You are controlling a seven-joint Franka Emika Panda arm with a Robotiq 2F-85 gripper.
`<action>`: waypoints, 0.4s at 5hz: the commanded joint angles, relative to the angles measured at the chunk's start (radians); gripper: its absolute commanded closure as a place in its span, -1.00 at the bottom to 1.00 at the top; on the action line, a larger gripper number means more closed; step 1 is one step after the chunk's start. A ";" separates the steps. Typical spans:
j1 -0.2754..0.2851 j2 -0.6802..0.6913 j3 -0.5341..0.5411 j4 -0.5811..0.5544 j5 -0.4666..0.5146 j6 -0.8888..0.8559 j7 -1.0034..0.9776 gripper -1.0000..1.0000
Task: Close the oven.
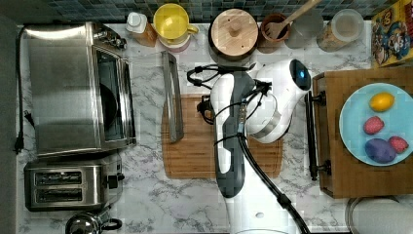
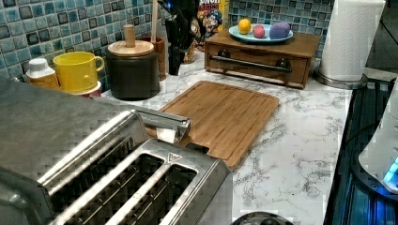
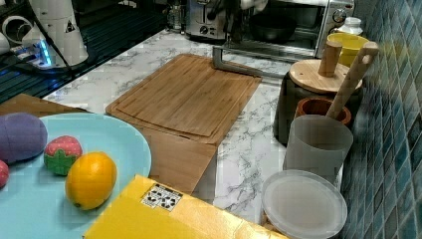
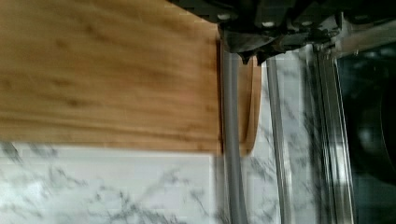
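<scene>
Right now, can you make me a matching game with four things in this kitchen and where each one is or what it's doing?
Things:
1. oven door
2. lemon
3. yellow mug
4. wooden spoon

Places or states:
A. standing in a brown cup
B. on the blue plate
C. folded down open
D. by the tiled wall, next to a white-capped bottle

Pairs: 1-C, 2-B, 3-D, 4-A

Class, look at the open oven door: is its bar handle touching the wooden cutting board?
Cannot tell. In the top view the handle overlaps the cutting board's left edge, but from above, resting and hovering look alike. The left view and right view show no clear contact or gap.
</scene>
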 commanded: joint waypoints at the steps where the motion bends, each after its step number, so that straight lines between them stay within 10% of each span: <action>1: 0.011 0.003 0.069 -0.084 0.264 0.212 -0.149 1.00; 2: 0.013 0.074 0.083 -0.058 0.293 0.276 -0.170 1.00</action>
